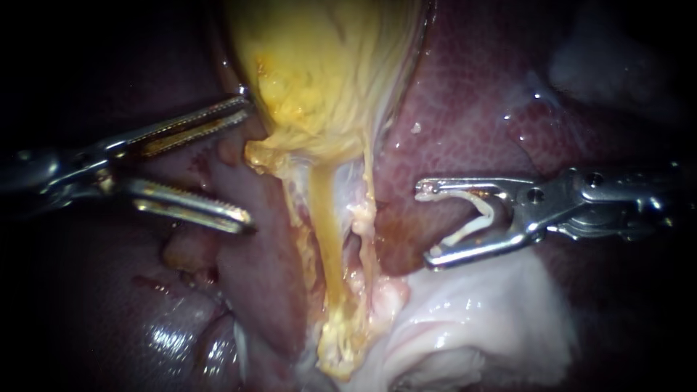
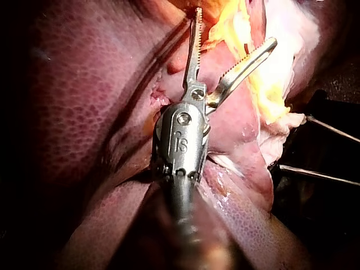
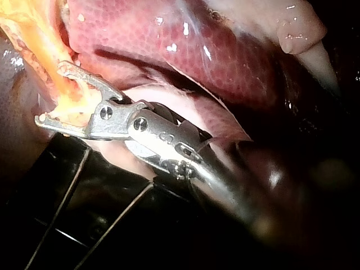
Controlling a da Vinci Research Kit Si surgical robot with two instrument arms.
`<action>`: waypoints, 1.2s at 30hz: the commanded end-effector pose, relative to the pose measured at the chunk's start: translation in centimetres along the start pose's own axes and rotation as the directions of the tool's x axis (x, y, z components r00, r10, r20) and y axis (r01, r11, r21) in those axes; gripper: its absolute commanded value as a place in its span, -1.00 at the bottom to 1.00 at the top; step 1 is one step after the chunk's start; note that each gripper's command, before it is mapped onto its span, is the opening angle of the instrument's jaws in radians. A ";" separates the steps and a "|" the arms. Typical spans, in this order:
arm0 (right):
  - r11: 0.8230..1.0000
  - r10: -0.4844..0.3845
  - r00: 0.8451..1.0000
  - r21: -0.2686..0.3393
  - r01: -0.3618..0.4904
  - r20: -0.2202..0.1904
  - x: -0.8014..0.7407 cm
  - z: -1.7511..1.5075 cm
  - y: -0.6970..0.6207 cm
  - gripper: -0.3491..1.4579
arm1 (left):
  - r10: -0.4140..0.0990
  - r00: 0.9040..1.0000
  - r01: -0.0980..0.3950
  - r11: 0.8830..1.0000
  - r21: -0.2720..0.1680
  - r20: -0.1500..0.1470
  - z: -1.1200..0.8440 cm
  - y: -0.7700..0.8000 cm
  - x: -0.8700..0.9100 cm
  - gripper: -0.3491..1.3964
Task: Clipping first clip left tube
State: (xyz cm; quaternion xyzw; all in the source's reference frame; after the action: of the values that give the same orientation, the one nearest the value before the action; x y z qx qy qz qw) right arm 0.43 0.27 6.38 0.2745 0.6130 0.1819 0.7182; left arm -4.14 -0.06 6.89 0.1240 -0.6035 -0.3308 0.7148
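The yellow gallbladder [image 1: 327, 72] hangs at the top centre, with two tubes running down from it. The left tube [image 1: 330, 225] is yellowish; the paler right tube [image 1: 363, 218] lies just beside it. My right instrument [image 1: 425, 225] stands to the right of both tubes, clear of them, jaws open with a white clip [image 1: 475, 214] seated between them. My left instrument [image 1: 247, 163] is left of the tubes, its serrated jaws wide open and holding nothing. The left wrist view shows its jaws [image 2: 235, 27] spread over liver beside yellow tissue. In the right wrist view a yellow tube [image 3: 42, 42] shows beyond the open jaws [image 3: 50, 93].
Dark red liver [image 1: 472, 109] lies behind and to the right of the gallbladder and also under my left instrument. A pale white mass of tissue [image 1: 479, 312] sits below my right instrument. Ragged yellow fat [image 1: 341, 341] clings to the lower end of the tubes.
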 end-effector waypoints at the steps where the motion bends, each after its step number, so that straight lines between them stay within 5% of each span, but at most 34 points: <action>1: 1.000 0.000 1.000 0.001 0.000 0.000 0.00 0.00 0.00 0.05 | -0.027 1.000 0.026 1.000 -0.011 -0.011 0.00 0.00 0.03 0.02; 5: 1.000 0.000 1.000 0.001 0.000 0.000 0.00 0.00 0.00 0.05 | -0.101 0.994 0.100 0.994 -0.039 -0.038 0.00 0.00 0.07 -0.42; 8: 1.000 0.000 1.000 0.000 0.000 0.000 0.00 0.00 0.00 0.05 | -0.149 0.988 0.147 0.988 -0.055 -0.044 -0.03 -0.02 0.05 -1.00; 16: 1.000 0.000 1.000 0.000 0.000 0.000 0.00 0.01 0.00 0.05 | -0.229 0.970 0.220 0.970 -0.099 -0.081 -0.17 -0.01 0.01 -1.00; 26: 1.000 -0.008 1.000 0.012 0.008 -0.002 -0.09 0.10 -0.03 0.05 | -0.258 0.964 0.247 0.959 -0.135 -0.063 -0.67 -0.15 -0.53 -1.00; 30: 1.000 -0.015 1.000 0.024 0.015 -0.008 -0.26 0.30 -0.01 0.05 | -0.258 0.965 0.247 0.958 -0.146 -0.057 -0.71 -0.24 -0.53 -1.00; 36: 0.998 0.020 1.000 0.058 -0.021 0.013 -0.76 0.79 0.06 0.05 | -0.255 0.965 0.245 0.959 -0.140 -0.058 -0.71 -0.27 -0.48 -1.00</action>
State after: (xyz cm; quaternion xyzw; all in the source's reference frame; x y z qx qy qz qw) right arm 1.15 -0.34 7.19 0.3061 0.6097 0.1696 0.7112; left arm -3.58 -0.12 6.18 0.1644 -0.5321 -0.4532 0.6960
